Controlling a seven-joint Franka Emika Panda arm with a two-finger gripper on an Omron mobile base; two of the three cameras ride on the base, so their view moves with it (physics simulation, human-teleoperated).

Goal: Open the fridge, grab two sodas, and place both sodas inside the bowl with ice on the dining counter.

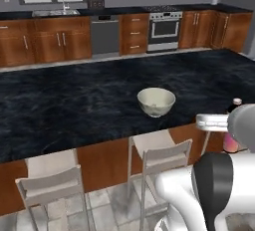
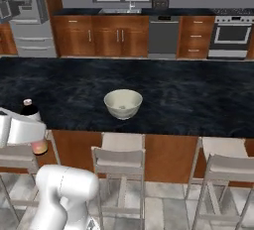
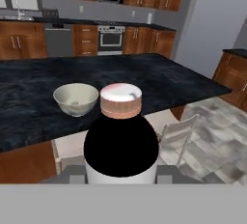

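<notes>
Closed around a soda bottle [image 3: 120,141], the hand [image 3: 120,177] carries it upright, clear of the stools, for lowering into the bowl [image 3: 75,98] that sits on the counter [image 3: 29,88] beyond it.

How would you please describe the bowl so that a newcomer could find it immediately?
Start at the long black white-veined marble island with stools along its near side. Near that edge stands a small round cream-white bowl, above one of the stools. Nothing else rests on the marble around it.
</notes>
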